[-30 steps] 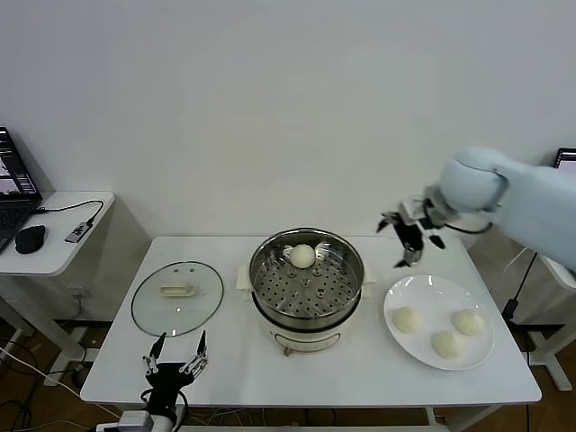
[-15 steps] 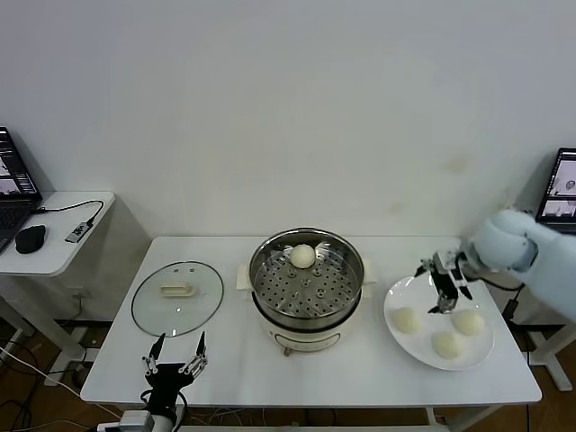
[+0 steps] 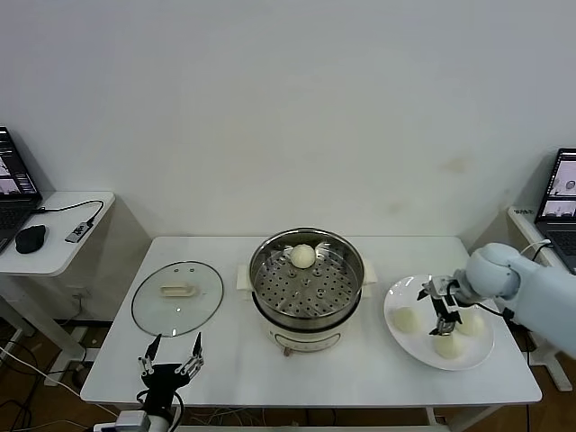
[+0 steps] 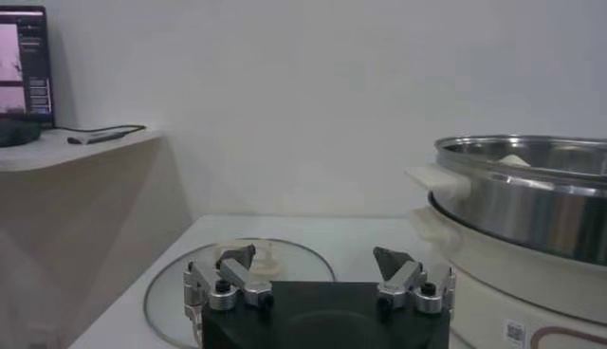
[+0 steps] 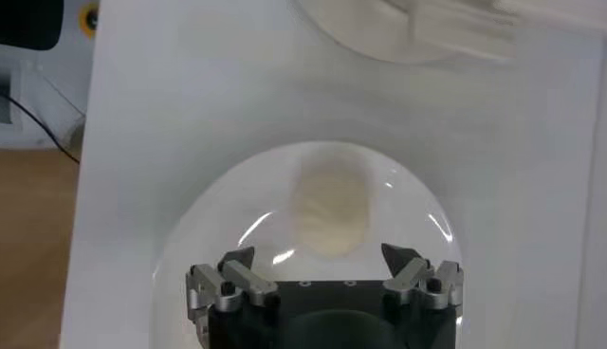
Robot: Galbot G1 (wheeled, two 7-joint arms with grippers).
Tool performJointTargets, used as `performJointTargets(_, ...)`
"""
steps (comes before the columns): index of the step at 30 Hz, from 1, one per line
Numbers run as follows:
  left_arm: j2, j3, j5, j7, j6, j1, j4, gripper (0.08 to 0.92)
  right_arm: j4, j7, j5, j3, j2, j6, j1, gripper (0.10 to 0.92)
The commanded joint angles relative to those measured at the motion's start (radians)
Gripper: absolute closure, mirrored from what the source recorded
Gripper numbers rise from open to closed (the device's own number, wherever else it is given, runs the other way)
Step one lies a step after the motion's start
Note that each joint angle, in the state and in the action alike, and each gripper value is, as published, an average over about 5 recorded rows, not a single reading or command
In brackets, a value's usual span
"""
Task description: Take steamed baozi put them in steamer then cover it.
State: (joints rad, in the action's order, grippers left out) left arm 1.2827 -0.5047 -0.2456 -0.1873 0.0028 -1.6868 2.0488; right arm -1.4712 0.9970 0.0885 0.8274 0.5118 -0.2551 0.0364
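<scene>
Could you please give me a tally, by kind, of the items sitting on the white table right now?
Steamed baozi: 4, one in the steamer, three on the plate
Steamer: 1
Glass cover: 1
White plate: 1
Total: 7

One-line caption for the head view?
Open right pincer descends over plate of three baozi; one bun sits in steamer.
</scene>
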Motion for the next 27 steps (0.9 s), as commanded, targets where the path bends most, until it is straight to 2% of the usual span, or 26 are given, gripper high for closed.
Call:
performJointTargets(1,0.001,-0.001,0.000,0.000,-0.001,0.000,-0.003,0.177,0.096,-0.015,0.042,-0.040,0.095,0.007,0.066,0.203)
performJointTargets(10,0.004,-0.003,0.000,0.000,-0.003,0.008,-0.014,0.177,0.175,-0.027,0.078,-0.041,0.180,0.023,0.066,0.211)
performJointTargets(27,0.012,0.000,0.000,0.002,-0.003,0.011,-0.018,0.177,0.183,0.004,0.106,-0.043,0.184,0.016,0.073,0.357)
